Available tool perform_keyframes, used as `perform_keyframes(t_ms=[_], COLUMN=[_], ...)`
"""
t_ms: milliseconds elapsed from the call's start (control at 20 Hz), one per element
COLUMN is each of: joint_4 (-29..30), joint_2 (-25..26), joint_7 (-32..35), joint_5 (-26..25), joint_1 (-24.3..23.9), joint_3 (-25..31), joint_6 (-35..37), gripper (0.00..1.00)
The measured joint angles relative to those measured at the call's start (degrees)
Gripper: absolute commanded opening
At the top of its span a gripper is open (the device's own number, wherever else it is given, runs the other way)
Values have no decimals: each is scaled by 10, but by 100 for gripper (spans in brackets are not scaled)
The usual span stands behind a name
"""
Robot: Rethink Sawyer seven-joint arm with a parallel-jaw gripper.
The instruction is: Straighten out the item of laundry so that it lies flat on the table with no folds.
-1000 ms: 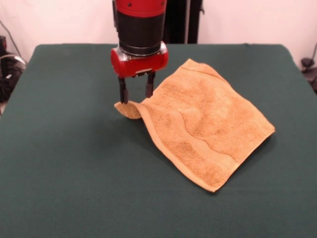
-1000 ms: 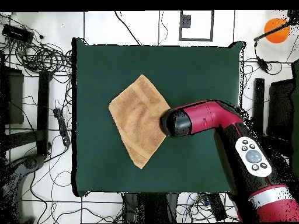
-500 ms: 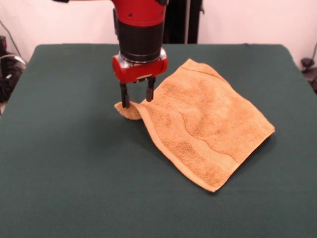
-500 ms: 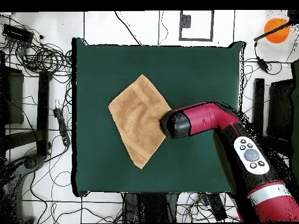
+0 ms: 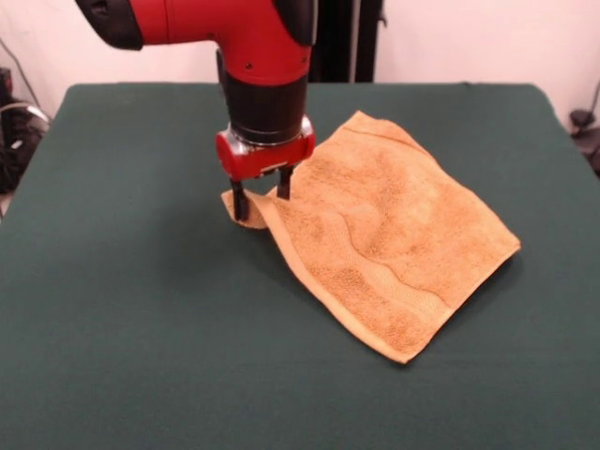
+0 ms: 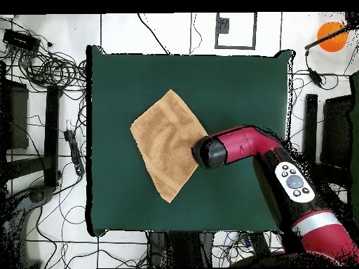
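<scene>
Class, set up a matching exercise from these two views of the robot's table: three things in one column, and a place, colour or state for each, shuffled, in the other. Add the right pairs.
Things:
1. towel
2. table
3. claw

Descriptions:
A. plain dark green top, bare on most of its surface
B. fingers apart, down at a folded-under corner
C. golden-orange, lying as a diamond in the overhead view, one corner tucked under

Pairs: 1-C, 2-A, 3-B
</scene>
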Motion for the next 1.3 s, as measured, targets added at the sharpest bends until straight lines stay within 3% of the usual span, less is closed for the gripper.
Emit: perform_keyframes(t_ms=[300, 350, 1300], joint_4=[-2, -2, -5], joint_2=[5, 5, -9], joint_7=[0, 0, 0], joint_5=[-4, -4, -8], joint_1=[0, -1, 7], joint_3=[0, 0, -2], joint_6=[0, 0, 0], gripper=[100, 0, 0])
